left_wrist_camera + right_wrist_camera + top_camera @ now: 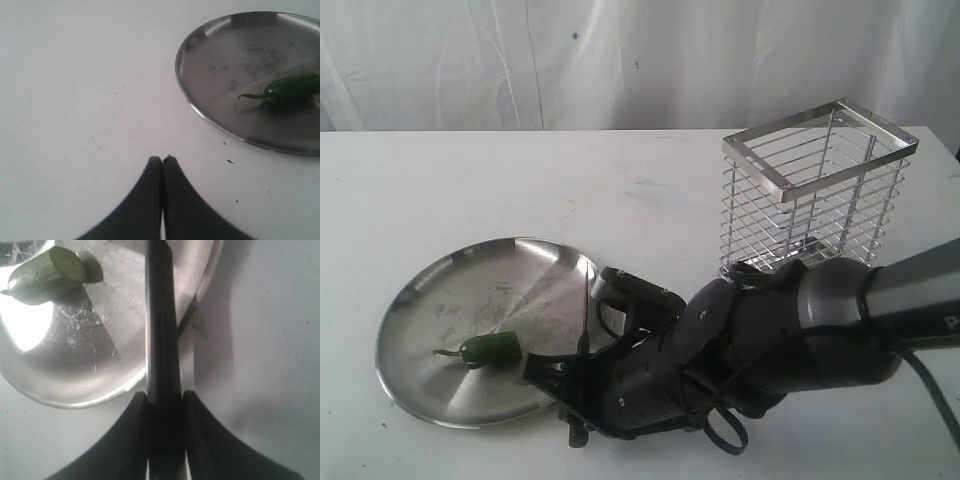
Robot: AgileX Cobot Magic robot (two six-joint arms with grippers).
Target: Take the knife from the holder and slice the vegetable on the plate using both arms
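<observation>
knife (pixel 161 315): one, dark and slim, pinched at its near end between the two fingers (pixel 132 435) of the right gripper (pixel 165 396). it runs straight out ahead of them, over the right-hand part of the plate (pixel 470 290) as the exterior view shows it, where it appears only as a thin dark line. whether its edge touches the metal cannot be told.

vegetable (pixel 45 275): one green chili, lying on the plate to one side of the knife and apart from it, beyond the fingertips and touched by neither finger. its stem points away from the knife, and the end nearest the knife shows a flat, pale cut face. a darker rounded shape sits just against that face; slice or shadow cannot be told.

plate: one, round, shiny steel, flat on the white table (pixel 470 180).

right arm (pixel 820 320): one in the exterior view, black and grey, reaching across from the right to the plate's rim.

left gripper (pixel 162 160): its two fingers (pixel 145 205) are pressed together with nothing between them, above bare table. they are near the plate's rim but apart from it, and well apart from the vegetable.

holder (pixel 815 190): one chrome wire basket, upright on the table behind the right arm, well apart from the plate.

grippers counted: two; fingers seen: four.
</observation>
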